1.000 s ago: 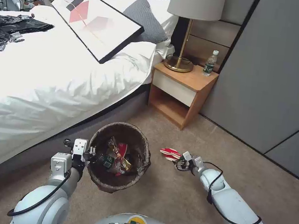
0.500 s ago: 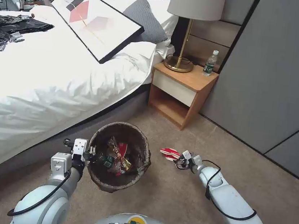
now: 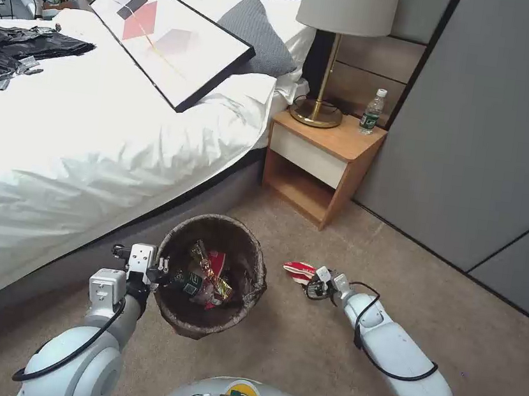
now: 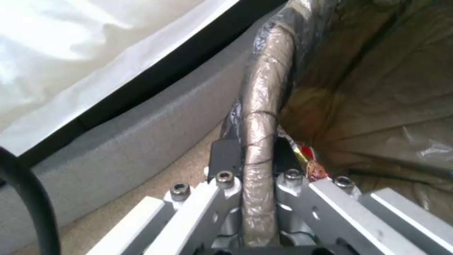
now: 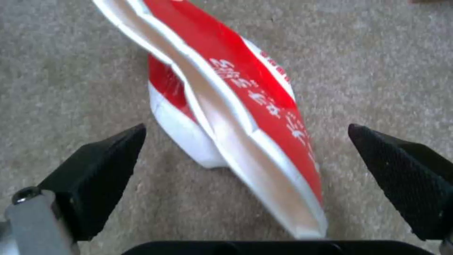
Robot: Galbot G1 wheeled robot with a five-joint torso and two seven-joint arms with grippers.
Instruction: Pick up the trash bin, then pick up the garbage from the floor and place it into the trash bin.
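**Bin in one claw, red carton lined up in the other**

So the round trash bin [image 3: 211, 276] lined with a dark brown-black bag is held up off the beige carpet [image 3: 297, 350] by the left gripper [image 3: 161, 273], which is clamped onto the rim on the bed side. Inside there's already a little pile: crinkly yellow and red snack wrappers [image 3: 206, 277] and something with a green label.

The left wrist view gives the detail the head view can't: the two black fingertips [image 4: 224, 156] pinch the bag-wrapped rim [image 4: 259, 117], one outside, one inside the bin.

The right gripper [image 3: 312, 283] is down at the floor next to the flattened red-and-white paper carton [image 3: 300, 270]. In the right wrist view its fingers [image 5: 101, 166] are spread wide with the carton [image 5: 245, 117] lying between them, not touching either one.

Room-wise: the white bed [image 3: 92, 138] runs close along the bin's left, the wooden nightstand [image 3: 320, 166] sits farther back, and there's open carpet to the right of the carton.
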